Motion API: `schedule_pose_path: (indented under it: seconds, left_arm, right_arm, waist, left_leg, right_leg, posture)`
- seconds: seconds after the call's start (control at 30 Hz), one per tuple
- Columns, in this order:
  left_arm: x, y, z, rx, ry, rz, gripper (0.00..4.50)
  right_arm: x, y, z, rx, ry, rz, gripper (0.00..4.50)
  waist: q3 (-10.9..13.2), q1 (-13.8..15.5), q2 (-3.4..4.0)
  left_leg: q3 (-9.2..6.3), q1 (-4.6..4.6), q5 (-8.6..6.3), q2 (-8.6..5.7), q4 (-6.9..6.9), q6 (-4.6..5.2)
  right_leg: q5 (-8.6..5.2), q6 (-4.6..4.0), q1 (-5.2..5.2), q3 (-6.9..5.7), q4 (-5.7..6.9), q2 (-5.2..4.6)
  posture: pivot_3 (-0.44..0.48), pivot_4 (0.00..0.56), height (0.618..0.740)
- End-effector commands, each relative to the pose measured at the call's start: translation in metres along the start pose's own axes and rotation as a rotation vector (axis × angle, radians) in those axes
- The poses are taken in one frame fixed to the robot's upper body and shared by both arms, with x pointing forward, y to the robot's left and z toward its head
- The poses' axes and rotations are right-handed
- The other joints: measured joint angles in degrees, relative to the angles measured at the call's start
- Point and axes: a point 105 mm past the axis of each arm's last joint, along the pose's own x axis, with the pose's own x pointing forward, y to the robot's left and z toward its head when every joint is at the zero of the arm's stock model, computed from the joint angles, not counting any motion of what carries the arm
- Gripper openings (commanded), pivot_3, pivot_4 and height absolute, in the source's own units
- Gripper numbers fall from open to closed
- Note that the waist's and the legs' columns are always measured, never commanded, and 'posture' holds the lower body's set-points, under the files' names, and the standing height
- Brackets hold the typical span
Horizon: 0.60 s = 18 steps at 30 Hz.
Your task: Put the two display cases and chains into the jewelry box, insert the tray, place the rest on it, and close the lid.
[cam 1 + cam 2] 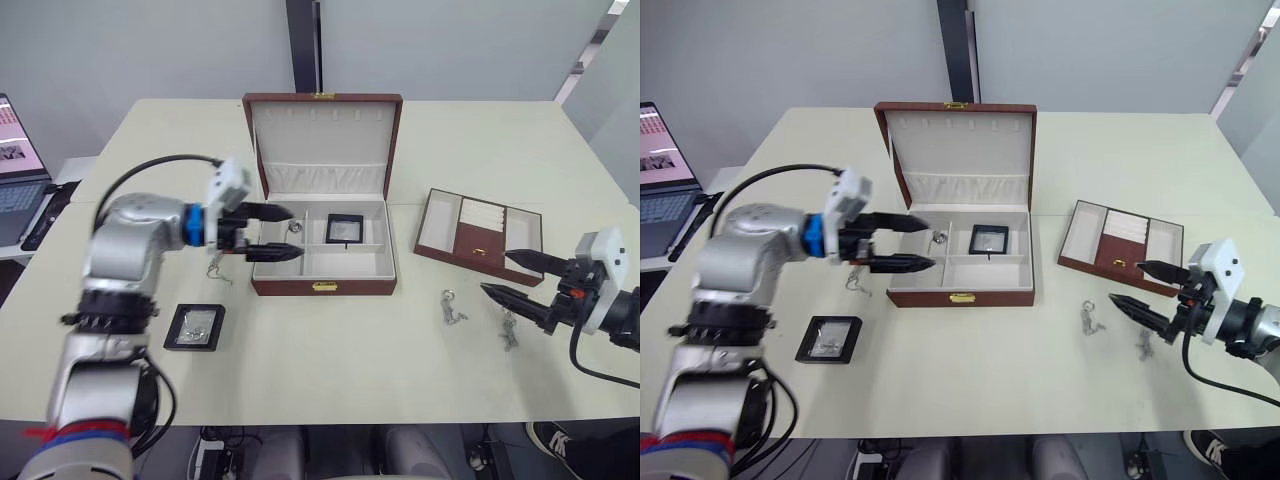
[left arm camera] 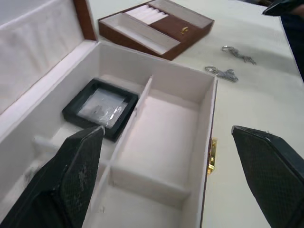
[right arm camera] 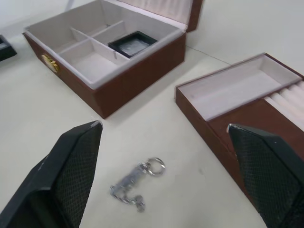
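I find even, diffuse overhead light across the pale table [image 1: 330,360], with soft, short shadows and no glare. In the wrist views, the near fingers [image 2: 71,175] read fairly sharp, their textured pads visible.

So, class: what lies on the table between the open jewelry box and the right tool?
In the left eye view, a small chain lies on the table between the jewelry box and the right tool.

Two display cases, one [image 1: 345,229] inside the jewelry box [image 1: 322,262] and one [image 1: 195,327] left of it, two chains [image 1: 452,307] [image 1: 508,331] right of it, and one tray [image 1: 478,235].
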Motion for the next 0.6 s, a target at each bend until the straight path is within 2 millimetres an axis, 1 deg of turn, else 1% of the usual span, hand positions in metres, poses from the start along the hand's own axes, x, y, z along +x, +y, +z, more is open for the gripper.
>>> schedule_pose_path:
  seconds: [0.03, 0.1, 0.17, 0.27, 0.47, 0.53, 0.6]
  left_arm:
    - [-0.04, 0.001, 0.001, 0.0, -0.022, 0.169, 4.46]
    - [-0.062, 0.002, -0.006, -0.029, -0.017, 0.262, 4.46]
    - [-0.076, 0.001, -0.011, -0.049, -0.012, 0.324, 4.46]
    - [-0.105, 0.003, -0.035, -0.079, 0.044, 0.468, 4.46]
    - [-0.148, 0.0, -0.073, -0.113, 0.13, 0.69, 4.46]
    - [-0.161, 0.0, -0.081, -0.119, 0.144, 0.747, 4.46]
    - [-0.168, -0.001, -0.086, -0.123, 0.147, 0.78, 4.46]
  right_arm:
    - [-0.013, -0.024, -0.005, -0.02, 0.002, -0.052, 4.5]
    - [-0.017, -0.035, -0.013, -0.007, 0.022, -0.076, 4.5]
    - [-0.02, -0.04, -0.018, 0.002, 0.026, -0.086, 4.5]
    - [-0.023, -0.048, -0.024, 0.01, 0.04, -0.102, 4.5]
    - [-0.022, -0.053, -0.033, 0.006, 0.073, -0.106, 4.5]
    - [-0.023, -0.054, -0.038, -0.008, 0.105, -0.11, 4.5]
    - [-0.025, -0.055, -0.04, -0.012, 0.114, -0.111, 4.5]
  waist:
    - [0.0, 0.0, 0.0]
    - [0.0, 0.1, 0.0]
    - [0.0, 0.2, 0.01]
    - [0.0, 0.2, 0.08]
    - [0.0, 0.2, 0.08]
    - [0.0, 0.2, 0.08]
    - [0.0, 0.2, 0.08]
  left_leg:
    - [-0.02, 0.0, 0.0, 0.04, -0.01, 0.0]
    - [-0.03, 0.0, 0.0, 0.03, -0.01, 0.0]
    - [-0.02, 0.02, 0.0, 0.01, 0.0, 0.0]
    - [0.04, 0.04, 0.0, -0.02, -0.02, 0.0]
    - [0.0, 0.04, 0.0, 0.02, -0.04, 0.0]
    - [0.01, 0.05, 0.0, 0.02, -0.04, 0.0]
    - [0.0, 0.05, -0.01, 0.02, -0.05, 0.0]
  right_leg:
    - [0.0, 0.0, -0.01, 0.0, 0.0, 0.01]
    - [0.0, 0.0, 0.0, 0.01, 0.01, 0.0]
    - [0.0, 0.0, 0.03, 0.01, 0.0, -0.03]
    - [0.0, 0.0, 0.03, 0.0, -0.02, -0.06]
    - [0.0, 0.0, 0.03, 0.03, -0.02, -0.08]
    - [0.0, 0.0, 0.03, 0.04, -0.02, -0.09]
    - [0.0, 0.0, 0.03, 0.03, -0.03, -0.09]
  posture:
    - [0.0, 0.15, 0.74]
    - [0.0, 0.15, 0.74]
    - [0.0, 0.15, 0.74]
    - [0.0, 0.15, 0.74]
    - [0.0, 0.15, 0.74]
    - [0.0, 0.15, 0.74]
    - [0.0, 0.15, 0.74]
